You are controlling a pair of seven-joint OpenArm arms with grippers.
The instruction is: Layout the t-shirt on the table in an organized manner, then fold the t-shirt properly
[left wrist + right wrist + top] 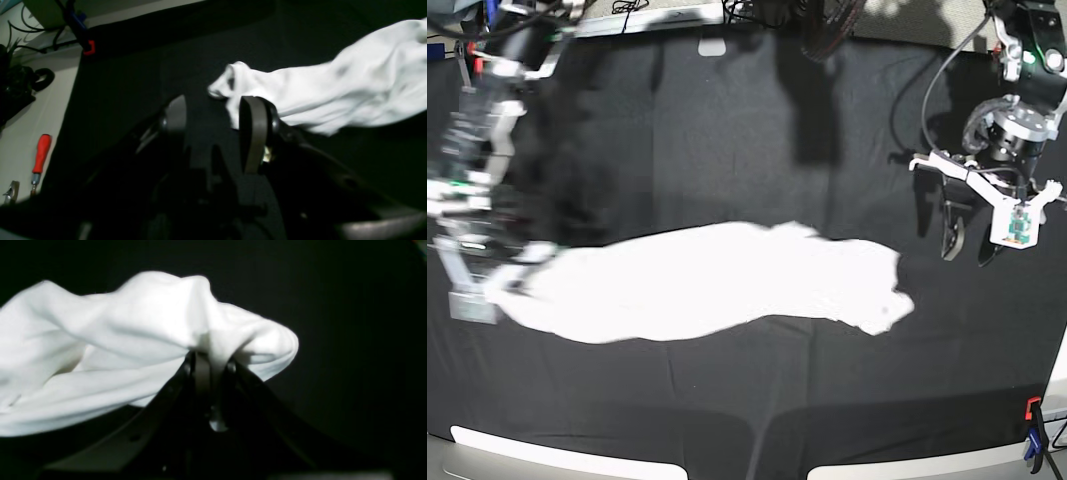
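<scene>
The t-shirt shows as a plain white bunched band stretched left to right across the black table. At its left end my right gripper is motion-blurred. In the right wrist view that gripper is shut on a pinched fold of the t-shirt, which rises off the table. My left gripper hangs open just right of the shirt's right end. In the left wrist view its fingers stand partly apart, and the t-shirt's tip shows in the gap between them, beside the right finger.
An orange-handled screwdriver and dark cables lie on the pale surface beyond the table's edge. An orange and blue clamp grips that edge. That same clamp sits at the front right corner.
</scene>
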